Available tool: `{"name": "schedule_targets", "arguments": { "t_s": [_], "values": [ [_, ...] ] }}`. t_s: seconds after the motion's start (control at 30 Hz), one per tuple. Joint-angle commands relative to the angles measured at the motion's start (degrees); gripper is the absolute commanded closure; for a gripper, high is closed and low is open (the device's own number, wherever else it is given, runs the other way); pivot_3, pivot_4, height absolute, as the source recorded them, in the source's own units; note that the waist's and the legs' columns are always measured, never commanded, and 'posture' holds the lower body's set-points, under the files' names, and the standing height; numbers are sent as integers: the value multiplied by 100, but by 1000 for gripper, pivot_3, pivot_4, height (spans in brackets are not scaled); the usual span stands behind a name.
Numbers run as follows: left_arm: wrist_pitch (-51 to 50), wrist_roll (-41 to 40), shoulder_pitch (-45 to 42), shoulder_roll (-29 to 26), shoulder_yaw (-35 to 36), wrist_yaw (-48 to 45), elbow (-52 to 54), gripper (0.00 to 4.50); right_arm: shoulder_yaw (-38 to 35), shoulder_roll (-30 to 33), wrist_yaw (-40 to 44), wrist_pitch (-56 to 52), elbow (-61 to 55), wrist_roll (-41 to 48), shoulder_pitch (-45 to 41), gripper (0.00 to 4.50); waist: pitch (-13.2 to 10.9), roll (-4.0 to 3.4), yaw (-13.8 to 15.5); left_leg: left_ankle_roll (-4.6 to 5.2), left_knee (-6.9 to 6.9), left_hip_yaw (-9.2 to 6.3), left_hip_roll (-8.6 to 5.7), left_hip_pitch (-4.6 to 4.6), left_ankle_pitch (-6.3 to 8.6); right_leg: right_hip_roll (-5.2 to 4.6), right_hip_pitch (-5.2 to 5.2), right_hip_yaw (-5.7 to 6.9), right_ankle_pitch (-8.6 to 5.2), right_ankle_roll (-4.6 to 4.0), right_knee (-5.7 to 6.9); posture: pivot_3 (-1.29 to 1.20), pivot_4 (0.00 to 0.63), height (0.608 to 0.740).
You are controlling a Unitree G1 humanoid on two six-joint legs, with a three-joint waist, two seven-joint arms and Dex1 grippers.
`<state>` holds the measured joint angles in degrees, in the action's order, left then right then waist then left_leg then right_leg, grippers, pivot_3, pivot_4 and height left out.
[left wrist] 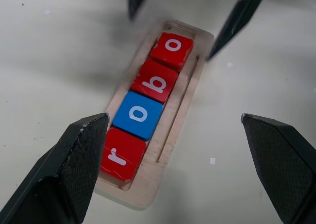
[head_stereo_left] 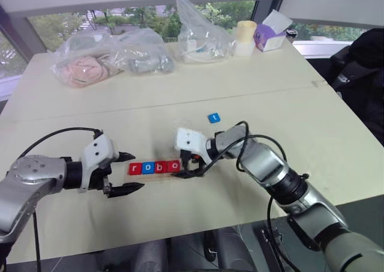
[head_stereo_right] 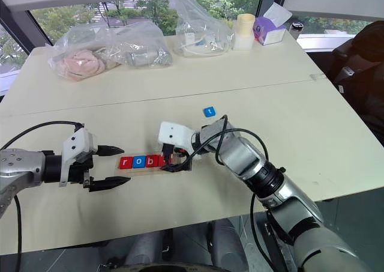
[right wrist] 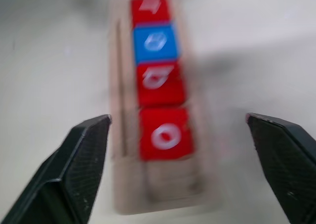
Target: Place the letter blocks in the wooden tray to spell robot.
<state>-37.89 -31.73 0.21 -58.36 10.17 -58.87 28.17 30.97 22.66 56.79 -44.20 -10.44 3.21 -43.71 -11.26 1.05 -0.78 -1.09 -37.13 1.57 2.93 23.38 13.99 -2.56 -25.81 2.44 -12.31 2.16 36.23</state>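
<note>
- Pale wooden tray holds four red and blue square letter blocks spelling "robo".
- Both jaws released: left gripper, right gripper.
- Risk: fetching the blue "t" block could nudge the seated tiles.

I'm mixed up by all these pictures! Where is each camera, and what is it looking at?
Head cameras, two eyes: look forward and down at the table; both arms, left gripper and right gripper show.
Left wrist camera: looks along its open fingers at the wooden tray.
Right wrist camera: looks along its open fingers at the tray's other end.
All views share the tray with r, o, b, o in it.
</note>
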Motion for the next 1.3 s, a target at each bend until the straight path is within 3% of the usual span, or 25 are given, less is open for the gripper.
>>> {"name": "schedule_targets", "arguments": {
  "t_s": [0.03,0.5,1.3],
  "values": [
    [96,27,-35,10,41,3,40,0,-51,122,51,142,-430,86,81,59,0,0,0,0,0,0,0,0,0,0,0,0,0,0,0,0,150,740],
    [74,76,-110,102,-36,123,49,0,325,33,-239,740,42,-360,297,59,0,1,-2,0,-1,0,0,-1,0,0,1,0,0,0,0,0,150,740],
    [195,312,-180,393,-282,384,15,0,262,-117,-453,1606,514,-988,221,59,1,2,0,0,-2,1,0,0,0,0,1,0,1,-1,0,0,150,740]
  ]
}}
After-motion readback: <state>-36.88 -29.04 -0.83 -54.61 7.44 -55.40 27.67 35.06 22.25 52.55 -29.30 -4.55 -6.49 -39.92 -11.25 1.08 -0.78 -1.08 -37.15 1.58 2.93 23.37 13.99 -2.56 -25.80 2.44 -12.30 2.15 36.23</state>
